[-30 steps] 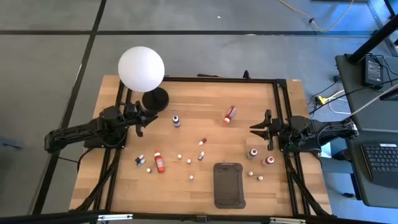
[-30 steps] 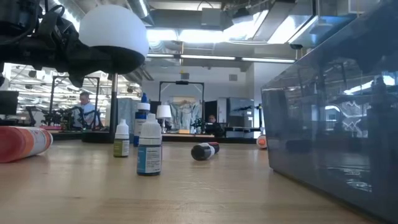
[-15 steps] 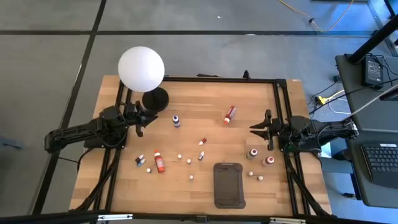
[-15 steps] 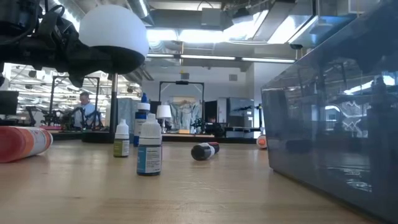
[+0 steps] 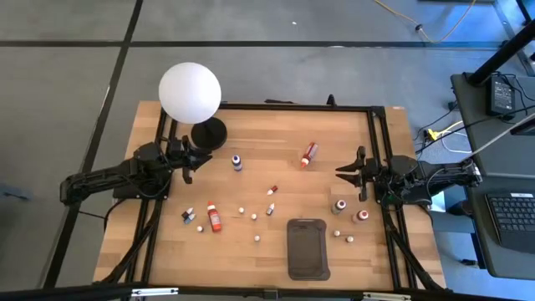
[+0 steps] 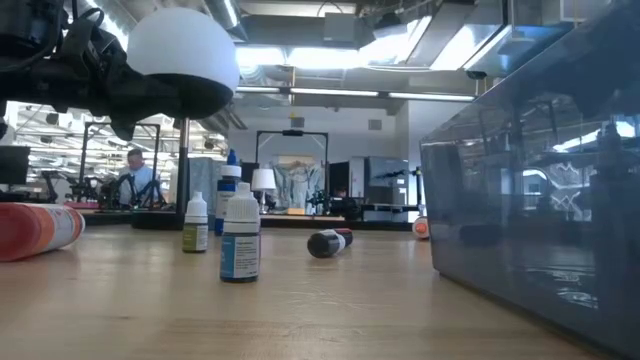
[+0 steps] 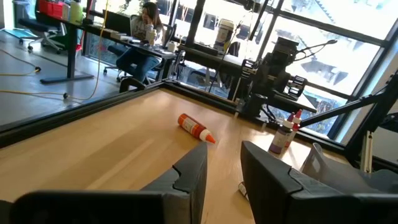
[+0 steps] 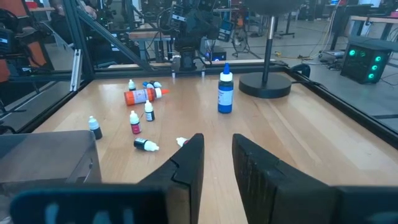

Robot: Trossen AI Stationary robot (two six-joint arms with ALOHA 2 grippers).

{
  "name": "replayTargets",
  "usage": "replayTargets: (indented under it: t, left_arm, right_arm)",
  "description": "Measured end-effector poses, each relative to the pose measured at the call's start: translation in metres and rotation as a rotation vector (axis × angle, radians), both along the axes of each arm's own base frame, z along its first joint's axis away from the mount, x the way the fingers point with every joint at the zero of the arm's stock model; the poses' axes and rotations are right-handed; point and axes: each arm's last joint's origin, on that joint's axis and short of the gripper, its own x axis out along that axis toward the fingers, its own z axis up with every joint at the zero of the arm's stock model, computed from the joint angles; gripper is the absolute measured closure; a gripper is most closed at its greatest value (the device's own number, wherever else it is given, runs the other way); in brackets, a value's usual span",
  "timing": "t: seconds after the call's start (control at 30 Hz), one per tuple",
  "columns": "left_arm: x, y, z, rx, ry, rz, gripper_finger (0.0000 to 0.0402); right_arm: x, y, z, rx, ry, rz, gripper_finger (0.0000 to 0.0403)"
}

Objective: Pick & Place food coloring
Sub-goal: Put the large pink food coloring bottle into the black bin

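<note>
Food coloring bottles lie scattered across my wooden table (image 5: 276, 134), none of them in either gripper. From above I see a blue-purple bottle (image 5: 236, 161) standing near the lamp's black base (image 5: 208, 132), an orange one (image 5: 308, 154) lying on its side toward the far right, and a red one (image 5: 214, 216) lying on the near left with a small pair (image 5: 189, 216) just beside it. Several tiny bottles dot the middle, and two more (image 5: 340, 205) stand near the right edge by my right arm. The dark grey tray (image 5: 307, 247) sits at the near edge, and as far as I can tell from overhead it holds nothing.

My left gripper (image 5: 189, 159) hovers at the left edge beside the white globe lamp (image 5: 190, 92), its fingers (image 7: 189, 177) parted by a narrow gap and grasping nothing. My right gripper (image 5: 349, 172) hangs at the right edge, fingers (image 8: 186, 162) likewise slightly apart and empty, pointing inward across the table.
</note>
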Motion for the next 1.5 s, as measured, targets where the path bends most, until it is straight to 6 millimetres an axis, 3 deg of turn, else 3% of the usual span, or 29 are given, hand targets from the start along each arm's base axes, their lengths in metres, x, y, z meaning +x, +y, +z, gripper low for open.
replayTargets:
  t: [0.67, 0.93, 1.17, 1.33, 1.5]
  left_arm:
    - [0.000, 0.000, 0.000, 0.000, 0.000, 0.000, 0.0311]
    - [0.000, 0.000, 0.000, 0.000, 0.000, 0.000, 0.0307]
    - [0.000, 0.000, 0.000, 0.000, 0.000, 0.000, 0.0308]
    - [0.000, 0.000, 0.000, 0.000, 0.000, 0.000, 0.0307]
    - [0.000, 0.000, 0.000, 0.000, 0.000, 0.000, 0.0311]
  right_arm:
    - [0.000, 0.000, 0.002, 0.000, -0.022, 0.000, 0.0315]
    - [0.000, -0.001, 0.004, -0.094, -0.039, -0.017, 0.0312]
    - [0.001, 0.001, 0.006, -0.036, -0.061, 0.049, 0.0243]
    - [0.001, 0.000, 0.008, 0.065, -0.084, -0.010, 0.0184]
    - [0.000, 0.000, 0.015, 0.068, -0.159, 0.007, 0.0157]
